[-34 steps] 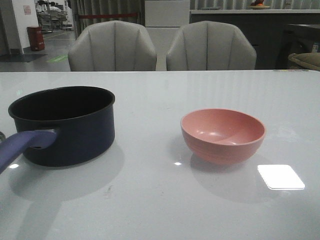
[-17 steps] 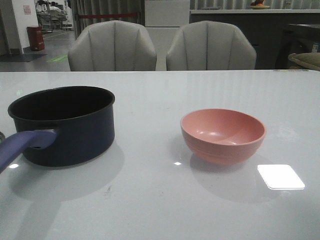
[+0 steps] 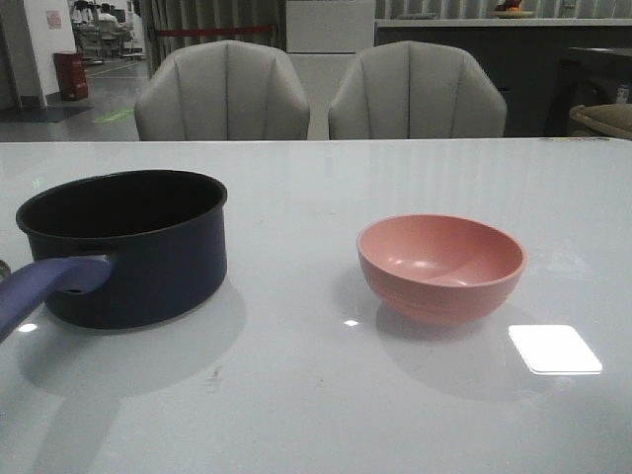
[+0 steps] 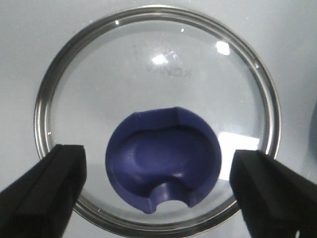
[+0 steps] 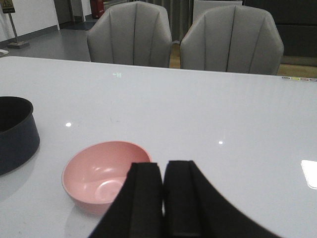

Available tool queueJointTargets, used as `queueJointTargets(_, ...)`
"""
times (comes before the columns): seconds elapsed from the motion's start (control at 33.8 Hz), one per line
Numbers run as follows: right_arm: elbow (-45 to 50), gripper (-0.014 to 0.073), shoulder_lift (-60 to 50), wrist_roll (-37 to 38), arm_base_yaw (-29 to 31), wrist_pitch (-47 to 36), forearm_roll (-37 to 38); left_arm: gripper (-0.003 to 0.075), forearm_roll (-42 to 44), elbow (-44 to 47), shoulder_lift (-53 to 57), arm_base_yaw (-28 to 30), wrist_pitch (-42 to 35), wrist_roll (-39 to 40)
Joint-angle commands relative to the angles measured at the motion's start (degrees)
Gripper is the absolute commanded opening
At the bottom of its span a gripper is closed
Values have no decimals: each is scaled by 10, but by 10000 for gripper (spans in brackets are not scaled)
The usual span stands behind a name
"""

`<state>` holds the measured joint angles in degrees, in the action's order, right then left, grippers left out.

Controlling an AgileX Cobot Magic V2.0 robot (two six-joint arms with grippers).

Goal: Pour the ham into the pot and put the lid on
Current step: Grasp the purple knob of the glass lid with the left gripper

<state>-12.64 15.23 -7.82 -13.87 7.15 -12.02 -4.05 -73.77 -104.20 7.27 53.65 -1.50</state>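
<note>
Two vessels stand on a glossy white table point(image 3: 296, 395), seen from the front. Nearest on the left is the pot point(image 3: 128, 247), a dark navy saucepan with a black inside, its purple-blue handle point(image 3: 44, 286) pointing toward the camera and running off the left edge. To its right, well apart from it, sits a salmon-pink bowl point(image 3: 440, 267), upright. What shows of the bowl's inside looks bare pink, and no ham can be made out in any view. A bright square reflection point(image 3: 554, 349) lies on the table just in front of the bowl, to its right. Beyond the far table edge stand two pale grey padded chairs point(image 3: 318, 91), side by side, with a dim room behind them.

The left wrist view looks straight down on the lid point(image 4: 156, 119), a round glass dome with a metal rim, lying flat on the white surface with its purple-blue knob point(image 4: 163, 159) up. The left gripper point(image 4: 158, 186) is spread wide, one black finger on either side of the knob, neither touching it.

In the right wrist view, the right gripper point(image 5: 162, 191) has its two black fingers pressed together with nothing between them, and it is above the table just beside the pink bowl. The pot's wall shows at the picture's edge.
</note>
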Motion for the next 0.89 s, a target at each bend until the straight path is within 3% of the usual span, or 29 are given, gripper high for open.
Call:
queueJointTargets(0.0,-17,165,4,-3,3,-44,-2,625,-14,-18,14,2,4,-23)
queueJointTargets(0.35,-17,165,4,-3,3,-44,-2,606,-33,-19,-10,1,4,-42)
queueJointTargets(0.44,-17,165,4,-3,3,-44,-2,508,-33,-19,-11,1,1,-42)
queueJointTargets(0.53,-17,165,4,-3,3,-44,-2,362,-33,-19,-11,1,-3,-42)
queueJointTargets(0.65,-17,165,4,-3,3,-44,-2,240,-33,-19,-11,2,-11,-42)
queueJointTargets(0.86,-17,165,4,-3,3,-44,-2,228,-30,-65,-1,2,14,-42)
